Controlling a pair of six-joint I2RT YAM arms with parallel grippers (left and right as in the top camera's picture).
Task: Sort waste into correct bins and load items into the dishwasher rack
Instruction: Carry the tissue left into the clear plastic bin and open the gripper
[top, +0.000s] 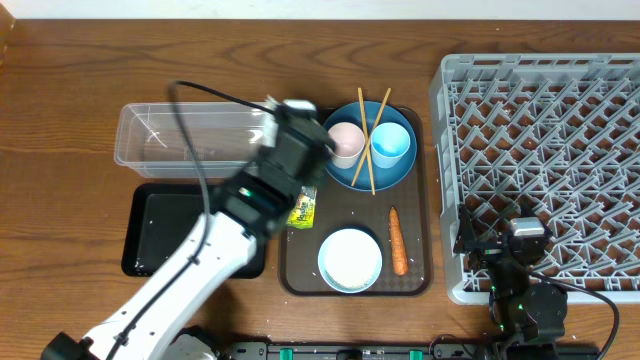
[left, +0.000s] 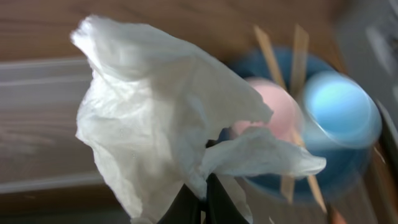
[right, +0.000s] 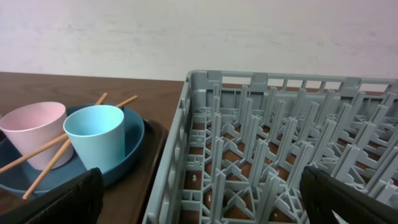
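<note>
Crumpled white paper (left: 155, 124) pinched in the clenched left gripper (left: 204, 198), bunched above its fingertips. Past the fingers: blue plate (left: 339, 177) carrying pink cup (left: 280, 112), light blue cup (left: 342, 109) and chopsticks (left: 267, 46). Clear box (left: 37, 81) to their left. Right gripper (right: 205, 205) spread wide, dishwasher rack (right: 280, 137) right ahead of its fingers.

A pink cup (right: 34, 134) and a light blue cup (right: 96, 140) stand on a blue plate (right: 134, 142), wooden chopsticks (right: 50, 163) slanting between them. Just right sits the grey dishwasher rack (right: 273, 155). The right gripper (right: 202, 180) gapes wide.
</note>
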